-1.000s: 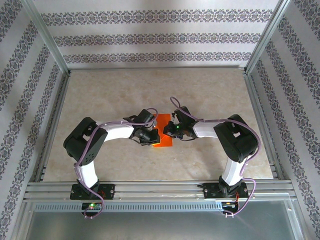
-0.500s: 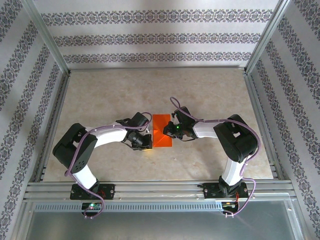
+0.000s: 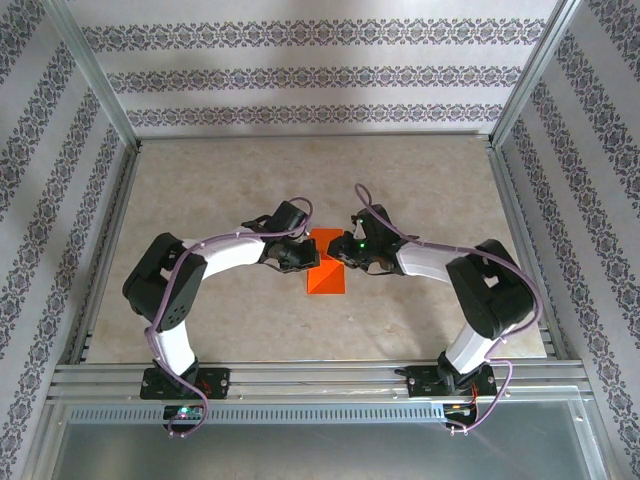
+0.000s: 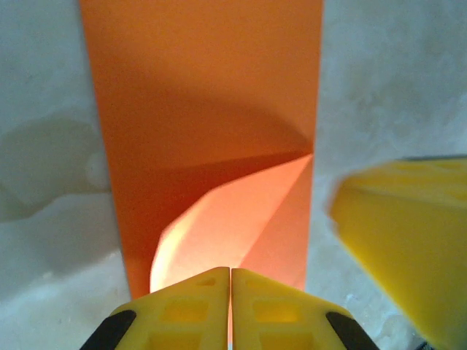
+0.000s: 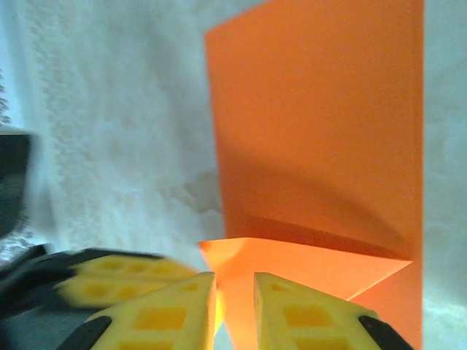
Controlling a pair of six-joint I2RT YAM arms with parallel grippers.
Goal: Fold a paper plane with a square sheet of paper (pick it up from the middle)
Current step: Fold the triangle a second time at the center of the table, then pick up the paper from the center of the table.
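Both arms have shifted since half a second ago: the left claw point(image 3: 299, 254) has travelled along the left edge of the paper point(image 3: 326, 279) toward the far side, its elbow drawn in from where it stuck out, and the right claw point(image 3: 348, 249) has slid a little the same way along the right edge. That bright orange-red paper lies near the middle of the pale marbled surface point(image 3: 250, 180), folded into a tall rectangle. The two claws face each other across its far half. In the left wrist view the left claw's yellow fingers point(image 4: 182, 313) are pressed together with no gap. A flap point(image 4: 241, 219), a corner of the paper folded over and lifted off the layer beneath, rises right up to their tips, so it looks pinched there. A blurred yellow finger of the right claw sits just beside the paper's edge on the right of that view. In the right wrist view the right claw's fingers point(image 5: 306, 310) stand slightly apart, with the flap's near edge at the narrow gap between them and not squeezed. The left claw shows blurred at the lower left, just beside the flap's pointed corner. Beyond the flap, the paper lies flat on the surface.
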